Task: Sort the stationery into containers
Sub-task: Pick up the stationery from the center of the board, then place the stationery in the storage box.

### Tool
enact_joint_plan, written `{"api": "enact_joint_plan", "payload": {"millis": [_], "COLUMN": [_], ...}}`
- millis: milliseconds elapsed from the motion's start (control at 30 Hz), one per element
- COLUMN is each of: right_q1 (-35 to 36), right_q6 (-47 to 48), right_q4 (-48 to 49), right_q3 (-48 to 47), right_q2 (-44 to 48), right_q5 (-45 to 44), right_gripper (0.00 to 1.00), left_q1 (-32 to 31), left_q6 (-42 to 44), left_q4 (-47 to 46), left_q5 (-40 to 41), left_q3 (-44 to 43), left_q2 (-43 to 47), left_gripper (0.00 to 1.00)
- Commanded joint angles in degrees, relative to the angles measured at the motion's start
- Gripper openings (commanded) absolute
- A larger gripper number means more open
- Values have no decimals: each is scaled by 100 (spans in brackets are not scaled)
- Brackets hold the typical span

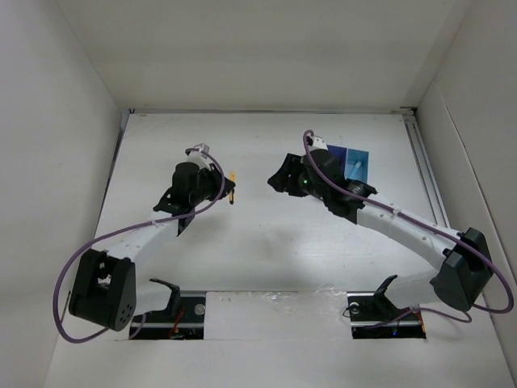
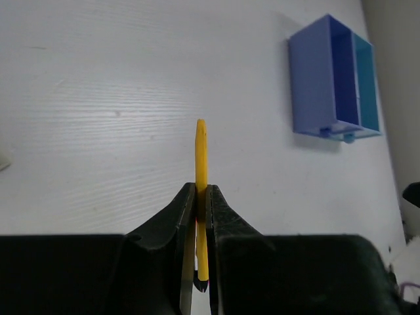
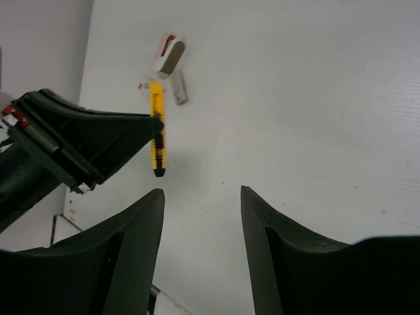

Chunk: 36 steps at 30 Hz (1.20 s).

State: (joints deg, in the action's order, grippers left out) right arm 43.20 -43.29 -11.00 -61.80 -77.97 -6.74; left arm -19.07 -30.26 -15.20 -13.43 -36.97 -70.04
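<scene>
My left gripper (image 2: 201,190) is shut on a thin yellow stationery piece with one black end (image 2: 201,151) and holds it above the table. It also shows in the top view (image 1: 233,187) and the right wrist view (image 3: 157,141). The containers, a dark blue tray (image 2: 325,75) joined to a cyan tray (image 2: 366,82), stand at the far right, also seen from above (image 1: 349,160). My right gripper (image 3: 200,191) is open and empty, to the left of the trays and facing the left gripper (image 1: 229,191). Two whitish eraser-like blocks (image 3: 169,54) (image 3: 179,87) lie beyond the yellow piece.
White walls enclose the table (image 1: 266,234) on the left, back and right. The right arm (image 1: 404,222) hides part of the trays from above. A small light-blue nub (image 2: 348,138) sticks out at the near edge of the trays.
</scene>
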Motion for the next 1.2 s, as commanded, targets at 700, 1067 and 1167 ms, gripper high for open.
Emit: {"api": "enact_joint_plan", "payload": {"millis": [700,1067,1167], "right_q1": [338,391,391], "right_q6": [-215,-373,-426], "right_q4": [582,705,757], "right_q3": [-1097,-1036,-1088], "right_q2": [-1606,-1457,-1562], "right_q5": [683,-72,-73], "right_gripper": [55,50,50], "left_q1": [-18,-18,-18], "left_q6": [-252,-305,-358], "left_q4": [-2971,-3085,-3138], "left_q5": [-2656,-2761,-2823], "left_q3": [586,639,639], "left_q2": [-749,-634,-634], "left_gripper": [0,0,0]}}
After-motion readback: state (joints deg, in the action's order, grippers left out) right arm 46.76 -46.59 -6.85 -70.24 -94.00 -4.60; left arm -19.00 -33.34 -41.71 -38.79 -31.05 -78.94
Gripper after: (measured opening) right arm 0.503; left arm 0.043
